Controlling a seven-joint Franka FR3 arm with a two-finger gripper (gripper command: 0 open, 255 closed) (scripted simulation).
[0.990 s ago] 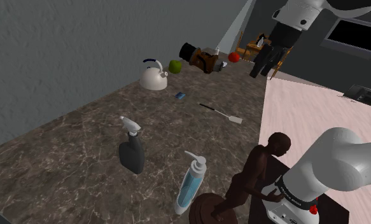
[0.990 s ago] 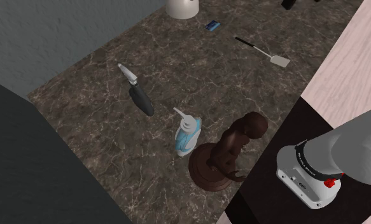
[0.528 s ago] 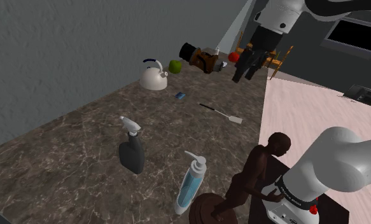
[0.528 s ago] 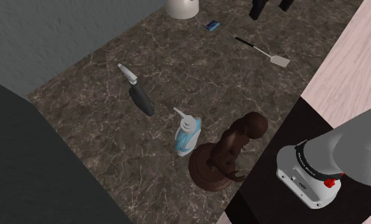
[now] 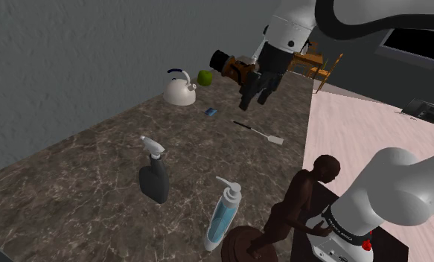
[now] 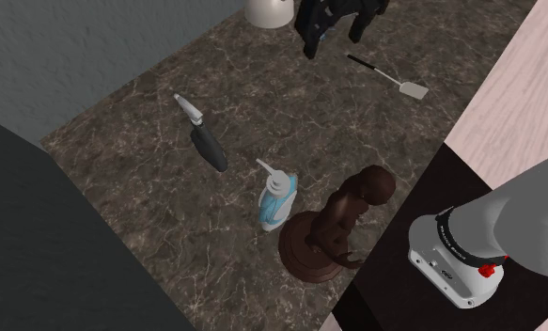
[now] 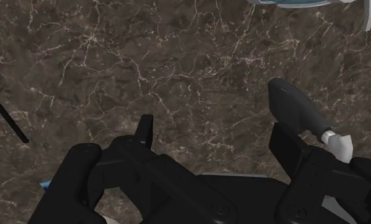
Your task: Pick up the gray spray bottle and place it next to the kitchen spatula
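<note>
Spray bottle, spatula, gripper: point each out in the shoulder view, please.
gray spray bottle (image 5: 155,183), shoulder view, on its dark body.
spatula (image 5: 275,139), shoulder view, on its pale blade.
gripper (image 5: 252,103), shoulder view, midway between its fingertips.

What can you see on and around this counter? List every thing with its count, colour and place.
spray bottle: one, gray, standing mid-counter
pump bottle: one, blue and white, beside the figurine
figurine: one, dark brown, on a round base by the stand
spatula: one, black handle, white blade, lying flat further along the counter
kettle: one, white, far end of the counter
apple: one, green, beside the kettle
small flat object: one, blue, between kettle and spatula
counter: one, dark marbled
arm: one, white
pincer: one, black, open, above the counter near the spatula
</note>
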